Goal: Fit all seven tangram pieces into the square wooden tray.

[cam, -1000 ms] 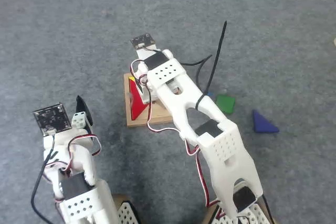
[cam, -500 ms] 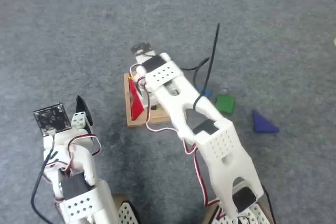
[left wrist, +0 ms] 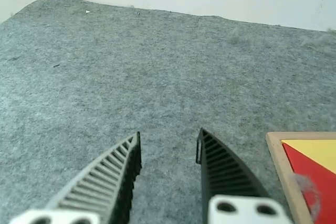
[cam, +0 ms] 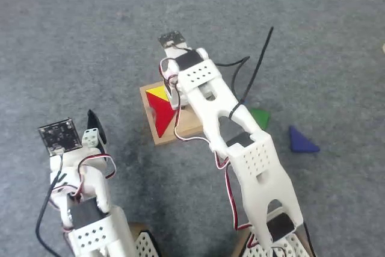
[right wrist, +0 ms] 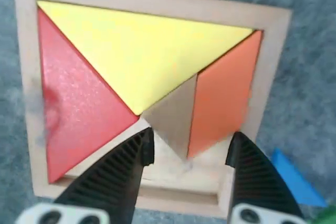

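The square wooden tray (right wrist: 157, 2) holds a large yellow triangle (right wrist: 147, 51), a large red triangle (right wrist: 79, 103) and an orange piece (right wrist: 220, 93), with a small plain wooden triangle (right wrist: 173, 124) between them. My right gripper (right wrist: 191, 148) hangs open just above the tray's near side, holding nothing. In the high view the right arm (cam: 198, 82) covers half the tray (cam: 148, 115); yellow (cam: 157, 93) and red (cam: 162, 115) show. A green piece (cam: 260, 117) and a dark blue triangle (cam: 301, 141) lie on the mat to the right. My left gripper (left wrist: 168, 145) is open and empty, left of the tray (left wrist: 278, 156).
A light blue piece (right wrist: 294, 179) lies just outside the tray's corner, partly under the right arm. The left arm (cam: 84, 179) stands at the front left. Grey felt mat (cam: 90, 46) stretches to the back and left.
The right arm moved slightly right and back, uncovering more of the yellow and red pieces. The tray looks slightly turned. The left arm kept still.
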Controlling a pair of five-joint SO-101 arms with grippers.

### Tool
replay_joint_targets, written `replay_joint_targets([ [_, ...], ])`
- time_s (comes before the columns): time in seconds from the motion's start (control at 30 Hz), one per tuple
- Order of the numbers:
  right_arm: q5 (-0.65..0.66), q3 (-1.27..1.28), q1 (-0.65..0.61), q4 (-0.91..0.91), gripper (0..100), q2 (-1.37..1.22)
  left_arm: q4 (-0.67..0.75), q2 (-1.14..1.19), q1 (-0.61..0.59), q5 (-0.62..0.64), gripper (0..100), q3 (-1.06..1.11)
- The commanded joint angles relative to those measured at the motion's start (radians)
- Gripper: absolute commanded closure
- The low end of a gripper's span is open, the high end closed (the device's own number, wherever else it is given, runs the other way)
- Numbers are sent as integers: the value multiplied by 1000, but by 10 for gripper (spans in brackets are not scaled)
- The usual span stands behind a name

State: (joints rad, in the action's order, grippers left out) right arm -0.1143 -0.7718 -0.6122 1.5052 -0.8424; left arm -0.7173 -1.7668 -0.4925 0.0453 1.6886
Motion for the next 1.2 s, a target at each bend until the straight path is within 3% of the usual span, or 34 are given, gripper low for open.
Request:
replay_joint_targets([
  [0.0, 15, -137, 8, 87, 767, 15, -8, -9, 6, -12, 829, -4],
  [0.27, 48, -397, 13, 295, 767, 16, -8, -8, 6, -12, 829, -4],
  [0.5, 172, -330, 174, 295, 768, 176, -8, -8, 6, -12, 829, -4],
  [0.63, 265, -115, 255, 295, 768, 377, -8, -8, 6, -12, 829, -4],
  [0.83, 488, 408, 354, 282, 765, 651, -8, -8, 6, -12, 829, -4],
  [1.03, 611, 786, 486, 90, 764, 745, -8, -8, 6, -12, 829, -4],
  [1.1, 588, 870, 495, -16, 764, 743, -8, -8, 6, -12, 829, -4],
  [1.17, 462, 941, 487, -111, 764, 742, -8, -8, 6, -12, 829, -4],
])
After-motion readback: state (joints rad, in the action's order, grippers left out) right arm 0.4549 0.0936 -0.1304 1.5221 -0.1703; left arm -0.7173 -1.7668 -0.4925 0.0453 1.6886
